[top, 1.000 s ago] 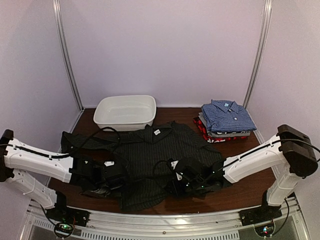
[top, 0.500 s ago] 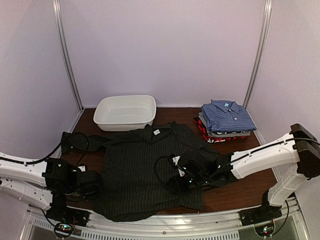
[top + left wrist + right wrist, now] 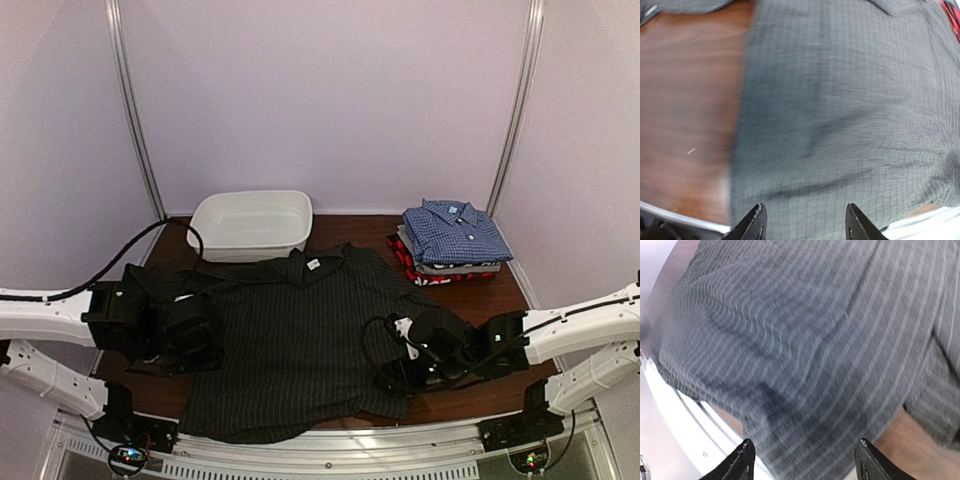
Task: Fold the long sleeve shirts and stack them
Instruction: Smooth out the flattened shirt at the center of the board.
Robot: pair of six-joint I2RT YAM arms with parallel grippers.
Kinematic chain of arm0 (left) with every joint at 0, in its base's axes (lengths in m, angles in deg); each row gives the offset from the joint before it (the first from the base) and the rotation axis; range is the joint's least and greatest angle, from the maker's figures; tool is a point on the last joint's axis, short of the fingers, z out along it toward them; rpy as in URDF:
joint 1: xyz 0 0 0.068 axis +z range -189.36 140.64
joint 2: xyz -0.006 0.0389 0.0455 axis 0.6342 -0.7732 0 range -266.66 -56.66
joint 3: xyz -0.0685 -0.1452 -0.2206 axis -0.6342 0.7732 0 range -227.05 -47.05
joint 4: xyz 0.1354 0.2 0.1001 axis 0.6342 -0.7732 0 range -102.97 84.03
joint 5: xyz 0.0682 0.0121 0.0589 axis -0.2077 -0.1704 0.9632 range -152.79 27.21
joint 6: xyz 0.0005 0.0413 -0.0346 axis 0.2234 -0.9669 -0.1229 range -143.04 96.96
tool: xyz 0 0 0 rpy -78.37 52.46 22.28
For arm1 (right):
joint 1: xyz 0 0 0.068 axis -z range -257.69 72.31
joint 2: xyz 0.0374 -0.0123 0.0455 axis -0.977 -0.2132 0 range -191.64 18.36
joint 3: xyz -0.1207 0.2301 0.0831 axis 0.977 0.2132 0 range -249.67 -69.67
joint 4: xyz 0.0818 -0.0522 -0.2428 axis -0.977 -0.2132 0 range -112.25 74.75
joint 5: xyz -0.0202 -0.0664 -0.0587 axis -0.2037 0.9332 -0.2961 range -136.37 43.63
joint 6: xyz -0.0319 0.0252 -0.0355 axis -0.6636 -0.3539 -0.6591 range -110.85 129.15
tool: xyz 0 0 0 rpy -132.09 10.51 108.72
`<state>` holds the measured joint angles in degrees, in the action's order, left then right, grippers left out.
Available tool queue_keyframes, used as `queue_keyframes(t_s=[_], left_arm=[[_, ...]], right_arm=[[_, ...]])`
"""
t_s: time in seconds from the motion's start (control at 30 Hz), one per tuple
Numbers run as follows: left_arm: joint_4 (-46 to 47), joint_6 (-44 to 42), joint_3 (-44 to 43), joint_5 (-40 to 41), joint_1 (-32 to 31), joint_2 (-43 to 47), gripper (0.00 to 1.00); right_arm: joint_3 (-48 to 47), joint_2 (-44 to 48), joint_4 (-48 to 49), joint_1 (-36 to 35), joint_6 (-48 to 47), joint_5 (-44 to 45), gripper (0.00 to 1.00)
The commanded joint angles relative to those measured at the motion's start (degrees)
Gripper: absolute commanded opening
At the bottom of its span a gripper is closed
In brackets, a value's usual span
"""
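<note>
Scene: two white robot arms reach in from the near edge of a dark brown wooden counter [image 3: 350, 228] closed in by pale walls.

Black pinstriped shirt [image 3: 300, 330]: spread flat across the middle of the counter. Its collar points toward the far wall and its hem lies along the near edge. Thin pale stripes run over dark cloth, with a few soft ripples near the hem.

Collar: a small white label [image 3: 313, 264] shows at the neck.

Left sleeve [image 3: 150, 282]: stretches out to the left, partly hidden behind the left arm.

Folded stack: at the far right corner, well apart from the spread shirt's body. A blue checked shirt [image 3: 455, 232] lies on top with its collar showing, a grey shirt [image 3: 440, 266] is under it, and a red-and-black shirt [image 3: 408, 260] is at the bottom.

White plastic tub [image 3: 250, 222]: at the far left, just behind the spread shirt's shoulder. Its plain white floor and walls are in open view.

Left tool [image 3: 805, 225]: released, fingers apart with nothing between them. It is over the shirt's left side, near the straight cloth edge.

Right tool [image 3: 805, 462]: released, fingers spread wide and gripping nothing. It is over the shirt's lower right part, near the hem.

Sharpness: both wrist views are blurred.
</note>
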<state>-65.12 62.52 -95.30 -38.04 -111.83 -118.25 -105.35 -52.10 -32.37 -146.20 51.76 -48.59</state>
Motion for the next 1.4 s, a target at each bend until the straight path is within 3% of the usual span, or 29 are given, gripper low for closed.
queue_keyframes(t_s=[0.0, 0.23, 0.4, 0.63, 0.8, 0.83, 0.93, 1.0, 1.2, 1.37], left_arm=[[13.6, -15.2, -4.8, -3.3, 3.1, -9.3, 0.54], [31.2, -29.8, -7.7, -16.2, 10.7, -21.2, 0.51], [34.5, -34.8, -10.7, -20.9, 13.9, -28.5, 0.49], [37.5, -36.2, -11.0, -23.1, 15.6, -31.2, 0.48], [38.4, -36.6, -11.1, -23.9, 15.7, -32.1, 0.48], [38.4, -36.7, -11.2, -24.1, 15.7, -32.4, 0.48], [38.6, -36.8, -11.1, -24.6, 15.7, -32.8, 0.47], [38.7, -37.0, -11.1, -24.3, 15.7, -32.8, 0.47], [38.3, -38.5, -11.8, -24.7, 15.8, -33.7, 0.47], [37.7, -39.4, -11.7, -24.8, 15.8, -34.0, 0.46]], right_arm=[[4.6, 6.5, -3.2, -2.2, 5.6, -2.1, 0.7], [9.6, 11.7, -2.9, -10.1, 12.2, -1.5, 0.73], [10.8, 9.5, 1.2, -14.6, 11.8, 1.9, 0.73], [10.7, 2.3, 7.6, -15.4, 9.1, 8.0, 0.67], [6.0, -2.9, 4.5, -15.4, 7.2, 13.1, 0.52], [5.2, -3.2, 3.9, -15.3, 6.9, 13.8, 0.45], [2.3, -3.4, 0.2, -15.3, 5.4, 14.3, 0.12], [-0.2, -2.7, -3.3, -15.1, 4.1, 13.8, 0.0], [-5.2, 3.5, -8.3, -12.6, 0.0, -0.5, 0.0], [-2.5, 9.1, -7.7, -8.8, 2.2, -14.8, 0.0]])
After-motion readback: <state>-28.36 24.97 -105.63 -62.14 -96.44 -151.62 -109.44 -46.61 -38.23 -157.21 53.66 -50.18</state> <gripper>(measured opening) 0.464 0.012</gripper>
